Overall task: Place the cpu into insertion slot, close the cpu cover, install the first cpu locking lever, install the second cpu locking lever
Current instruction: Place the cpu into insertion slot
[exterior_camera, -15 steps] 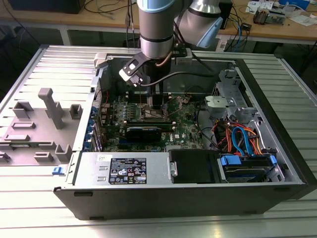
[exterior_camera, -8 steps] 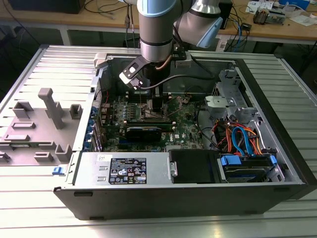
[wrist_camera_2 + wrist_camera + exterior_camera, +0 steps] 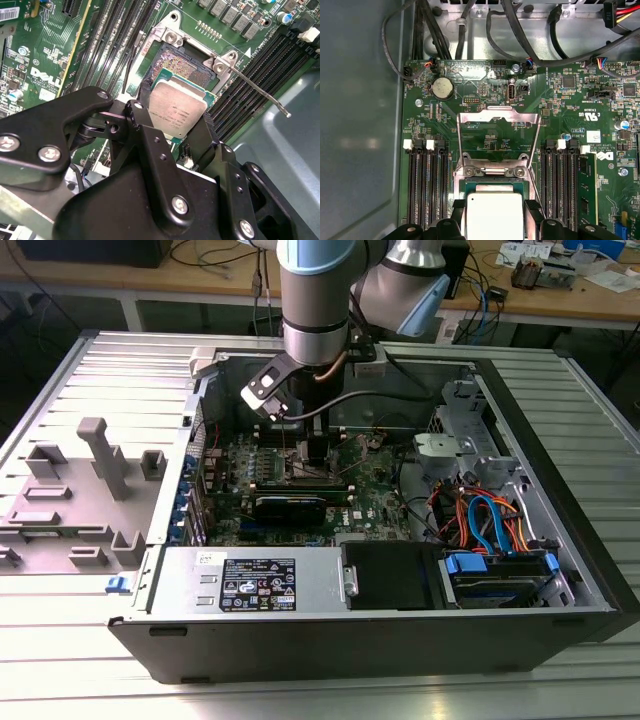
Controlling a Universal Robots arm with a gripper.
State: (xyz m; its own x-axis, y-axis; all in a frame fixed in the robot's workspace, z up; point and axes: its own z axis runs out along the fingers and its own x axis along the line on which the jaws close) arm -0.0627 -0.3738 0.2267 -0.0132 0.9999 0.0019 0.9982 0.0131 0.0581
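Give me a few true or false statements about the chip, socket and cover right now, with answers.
1. The end effector grips the flat square silver-topped cpu by two sides. True.
2. The thin silver windowed cpu cover is shut. False: it stands open.
3. The cpu hides the whole gold-tinted square insertion slot. False: part shows.
4. A thin silver metal lever sticks out from the slot's corner. True.

My arm hangs vertically at the exterior view's upper centre, wrist turned straight down. My gripper: black fingers closed inward from both sides, clamping the cpu by opposite edges.
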